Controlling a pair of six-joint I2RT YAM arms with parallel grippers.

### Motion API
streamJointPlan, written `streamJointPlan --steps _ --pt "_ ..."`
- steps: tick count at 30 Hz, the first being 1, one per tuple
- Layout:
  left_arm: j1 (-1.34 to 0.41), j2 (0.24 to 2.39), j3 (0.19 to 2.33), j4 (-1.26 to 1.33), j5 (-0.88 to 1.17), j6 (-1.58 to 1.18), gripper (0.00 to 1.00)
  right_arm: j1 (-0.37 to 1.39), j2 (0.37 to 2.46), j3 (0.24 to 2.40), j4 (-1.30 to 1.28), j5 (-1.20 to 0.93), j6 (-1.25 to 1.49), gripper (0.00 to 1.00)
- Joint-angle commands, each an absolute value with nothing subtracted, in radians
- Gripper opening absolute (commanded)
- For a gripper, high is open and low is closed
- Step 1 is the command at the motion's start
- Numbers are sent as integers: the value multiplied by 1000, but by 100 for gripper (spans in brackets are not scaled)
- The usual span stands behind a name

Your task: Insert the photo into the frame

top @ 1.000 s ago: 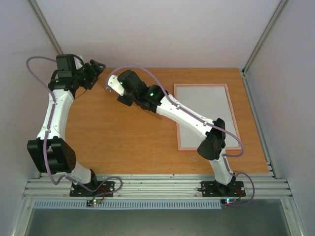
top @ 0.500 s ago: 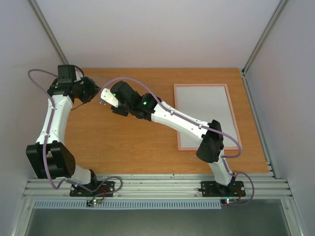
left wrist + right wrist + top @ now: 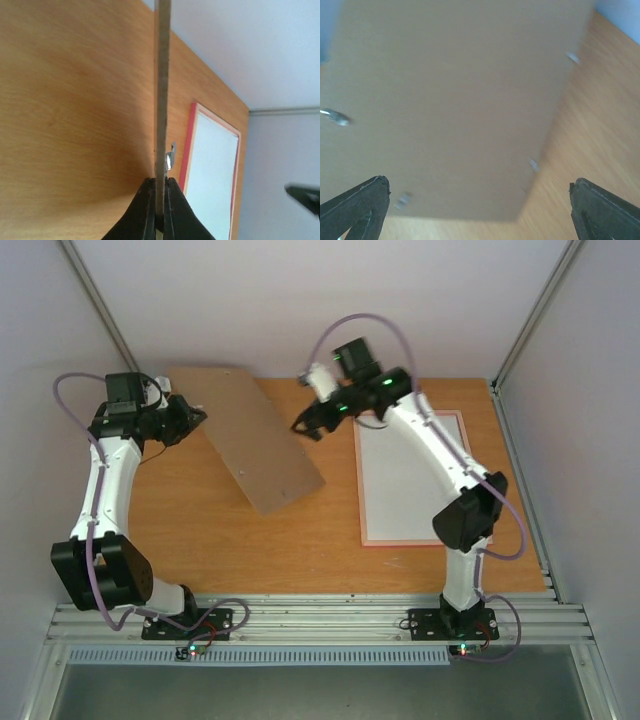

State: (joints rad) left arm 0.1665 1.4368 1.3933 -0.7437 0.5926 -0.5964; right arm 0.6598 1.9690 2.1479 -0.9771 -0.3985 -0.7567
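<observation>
1. Handover's done. Your left end effector (image 3: 188, 417), open a second ago, is now clamped on the board (image 3: 255, 445). In the left wrist view both fingers pinch its thin edge.
2. Your right end effector (image 3: 305, 426) was shut a second ago and now stands wide apart with nothing between the fingers. Its wrist view looks straight onto the board's brown face.
3. The right arm has swung off the far-left meeting point and now hangs just beside the frame's (image 3: 400, 543) far-left corner.
4. The board now shows broad and slanted in the top view, held up at the far left. I can't tell whether its low corner touches the surface (image 3: 230, 540).
5. The frame lies flat on the right of the surface, where it was, well apart from the left end effector.
6. No printed side of the photo shows anywhere. The white field (image 3: 400, 475) inside the frame may be the photo's back or the bare pane; I can't tell which.
7. My read: the left arm alone now carries the board, so your right arm is free. Check that white field before you commit the board.
</observation>
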Motion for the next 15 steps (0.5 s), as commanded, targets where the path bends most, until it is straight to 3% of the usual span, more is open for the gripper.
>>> streamJointPlan --steps 1,10,15 --pt "175 1428 1385 -542 860 -514 0 435 1899 2063 -1153 -644 -674 99" --pt "175 1481 1408 -398 990 -555 0 -126 1926 1902 -1365 -791 -738 94" --pt "175 1512 1434 -357 1022 -579 0 -361 1973 1855 -1400 -742 -778 91"
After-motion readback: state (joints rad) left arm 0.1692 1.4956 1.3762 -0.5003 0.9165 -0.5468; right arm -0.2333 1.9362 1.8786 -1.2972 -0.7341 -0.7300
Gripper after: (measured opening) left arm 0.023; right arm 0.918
